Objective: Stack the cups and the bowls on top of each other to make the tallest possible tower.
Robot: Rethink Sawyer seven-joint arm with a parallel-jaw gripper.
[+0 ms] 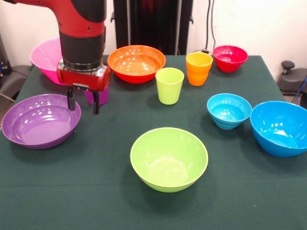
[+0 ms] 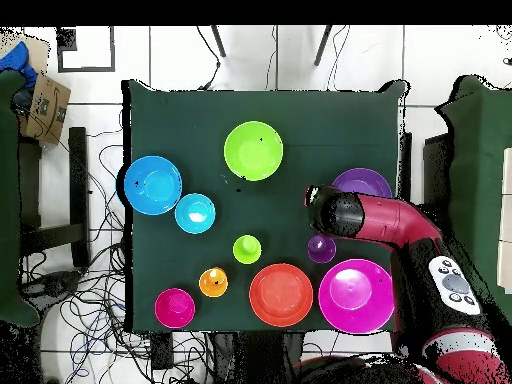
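Note:
My gripper [image 1: 83,103] hangs open and empty just above the table, by the right rim of the shallow purple bowl [image 1: 41,120]. The purple cup [image 1: 102,96] stands just behind it, mostly hidden by the wrist. In the overhead view the gripper [image 2: 316,205] is between the purple bowl [image 2: 366,181] and the purple cup [image 2: 321,249]. The lime cup [image 1: 170,85] and orange cup [image 1: 199,68] stand upright mid-table. The lime bowl [image 1: 169,158] is at the front. Nothing is stacked.
The big pink bowl [image 1: 44,58] and orange bowl [image 1: 136,63] are at the back, with the small red bowl [image 1: 230,58] at the back right. The small light blue bowl [image 1: 229,110] and big blue bowl [image 1: 280,127] sit at the right edge.

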